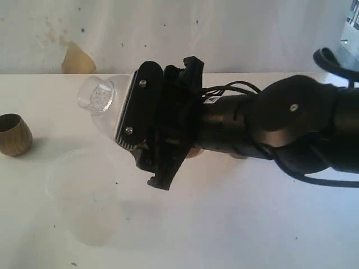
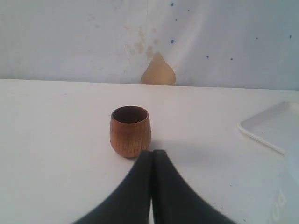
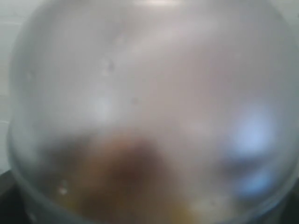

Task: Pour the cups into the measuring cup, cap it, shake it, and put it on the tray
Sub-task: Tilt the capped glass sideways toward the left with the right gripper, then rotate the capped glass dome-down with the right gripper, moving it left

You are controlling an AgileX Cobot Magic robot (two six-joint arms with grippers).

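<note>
The brown wooden cup (image 1: 14, 134) stands upright at the table's left edge. In the left wrist view this wooden cup (image 2: 130, 131) is just beyond my left gripper (image 2: 152, 155), whose fingers are pressed together, shut and empty. My right gripper (image 1: 130, 106) reaches across from the right and is shut on the measuring cup with a clear dome cap (image 1: 104, 100) on it, whose knob points left. In the right wrist view the blurred dome cap (image 3: 149, 93) fills the frame, with something brown behind its lower part. The white tray (image 2: 261, 135) shows only in the left wrist view, beyond and beside the wooden cup.
A faint milky shape (image 1: 84, 196) lies on the white table below the held measuring cup. The right arm (image 1: 280, 120) spans the right half of the scene. A tan patch (image 1: 76, 60) marks the back wall.
</note>
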